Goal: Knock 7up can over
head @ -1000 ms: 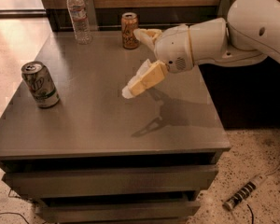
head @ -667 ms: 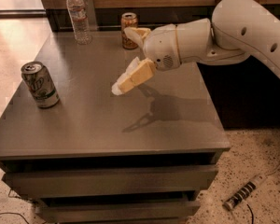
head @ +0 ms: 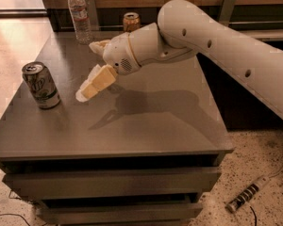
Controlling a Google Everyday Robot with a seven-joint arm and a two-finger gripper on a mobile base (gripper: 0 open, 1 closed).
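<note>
Arm: the white arm [head: 226, 46] enters from the right edge of the frame and reaches leftward across the upper middle, its wrist bent down toward the grey table [head: 155, 126].

Gripper: the gripper [head: 86, 71] is held above the table's left-centre, pointing down and to the left. Its two cream fingers stand apart; the lower finger [head: 96, 81] angles toward the tabletop, the upper one apparently shorter in this view, partly hidden by the wrist. Nothing is between them.

Task item: the 7up can [head: 41, 85] stands upright at the left of the frame, near the table's left edge, just left of the gripper and not touching it.

Other items: a water bottle [head: 79, 15] and an orange can [head: 131, 21] stand upright at the table's far edge, top of frame.
</note>
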